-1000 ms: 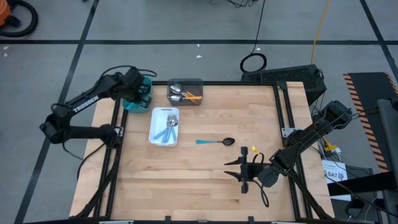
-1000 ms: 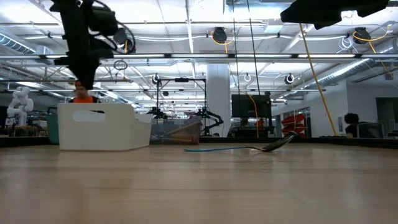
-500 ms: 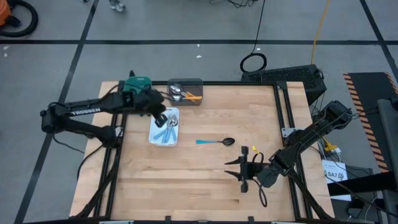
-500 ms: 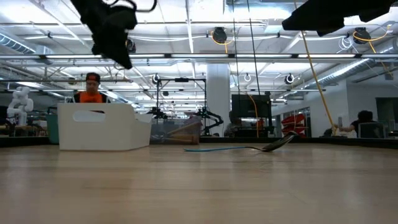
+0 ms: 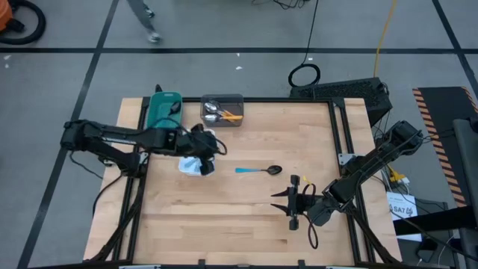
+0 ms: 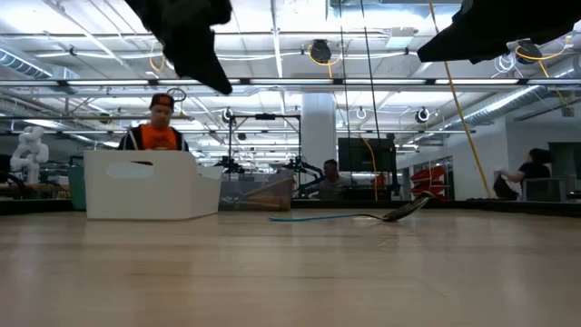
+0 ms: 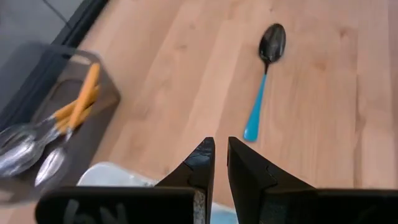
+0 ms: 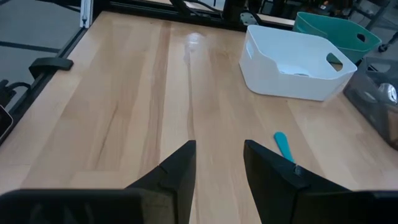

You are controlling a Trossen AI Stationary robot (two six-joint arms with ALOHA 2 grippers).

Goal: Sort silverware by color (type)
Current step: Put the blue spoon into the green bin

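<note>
One spoon point(image 5: 258, 170) with a light-blue handle and a black bowl lies flat on the wood near the table's middle; the left wrist view shows the same spoon point(image 7: 264, 81). My left gripper point(image 5: 212, 147) hovers over the white tray point(image 5: 187, 166), to the left of that spoon. Its fingers point(image 7: 221, 144) are shut with only a slit between them and hold nothing. Orange-handled spoons point(image 7: 74, 112) lie in the grey tray point(image 5: 222, 110). My right gripper point(image 5: 279, 202) waits open near the table's near right, empty point(image 8: 219, 149).
The teal tray point(image 5: 164, 108) sits at the far left corner, beside the grey tray. The white tray point(image 8: 292, 62) stands just near of them. Bare wood spreads across the near half and the right side. People move in the room beyond the table point(image 6: 159, 127).
My left arm has swung from above the teal tray at the far left corner toward the table's right and near side. It now reaches over the white tray toward the lone spoon. The teal tray is uncovered. The spoon has stayed put.
</note>
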